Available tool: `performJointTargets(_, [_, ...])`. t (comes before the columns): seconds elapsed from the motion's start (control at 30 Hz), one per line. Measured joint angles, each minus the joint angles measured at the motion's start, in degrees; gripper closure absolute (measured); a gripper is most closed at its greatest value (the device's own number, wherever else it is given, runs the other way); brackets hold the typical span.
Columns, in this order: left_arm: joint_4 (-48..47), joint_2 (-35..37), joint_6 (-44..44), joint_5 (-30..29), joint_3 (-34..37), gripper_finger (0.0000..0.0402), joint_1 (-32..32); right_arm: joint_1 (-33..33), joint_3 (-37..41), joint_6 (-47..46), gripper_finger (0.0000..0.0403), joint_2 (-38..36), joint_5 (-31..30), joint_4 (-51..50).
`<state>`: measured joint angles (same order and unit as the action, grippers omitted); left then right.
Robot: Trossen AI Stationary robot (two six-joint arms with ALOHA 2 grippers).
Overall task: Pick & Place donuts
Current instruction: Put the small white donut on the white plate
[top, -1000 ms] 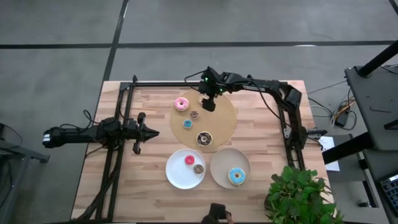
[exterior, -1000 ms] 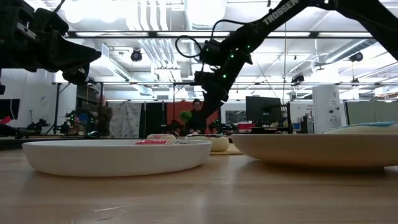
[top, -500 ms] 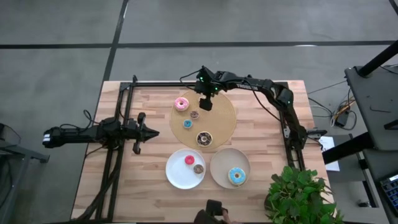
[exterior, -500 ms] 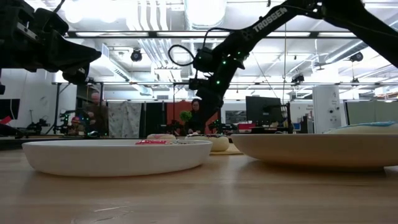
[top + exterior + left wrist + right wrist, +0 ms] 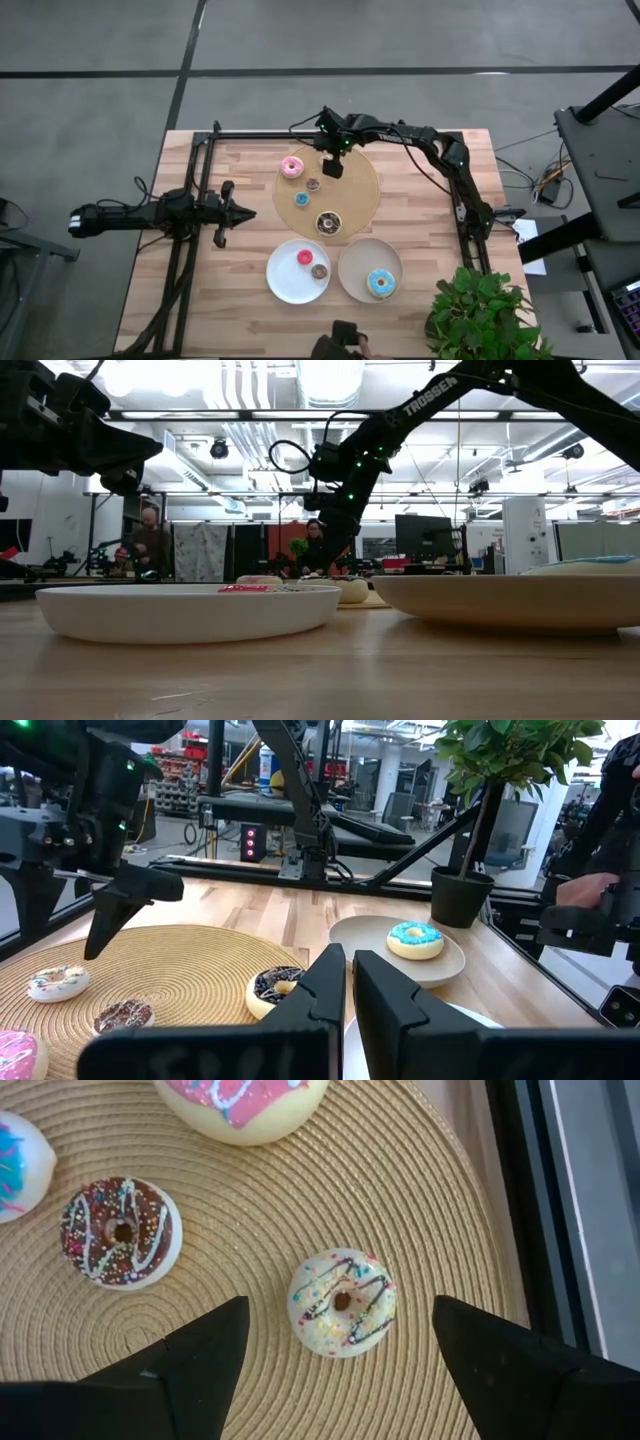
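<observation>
Hovering over the far edge of the wooden board, right gripper with fingers spread wide, nothing held yet, straddling a tiny white donut directly below. Lowered a bit toward the board since a second ago, wrist tucked in closer. Looks lined up for a grab. Pink donut and chocolate donut untouched. Left gripper pinched together, parked off to the side.

Wooden table, woven board, two plates
</observation>
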<state>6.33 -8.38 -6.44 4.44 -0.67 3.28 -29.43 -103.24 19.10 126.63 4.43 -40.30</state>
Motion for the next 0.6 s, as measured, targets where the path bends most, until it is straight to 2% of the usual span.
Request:
performJointTargets(0.33, [0.0, 0.0, 0.0, 0.0, 0.0, 0.0402, 0.0, 0.0, 0.0, 3.3, 0.0108, 0.6, -0.1, 0.1])
performJointTargets(0.6, [0.0, 0.0, 0.0, 0.0, 0.0, 0.0402, 0.0, 0.0, -0.1, 3.6, 0.01, 2.3, -0.1, -0.1])
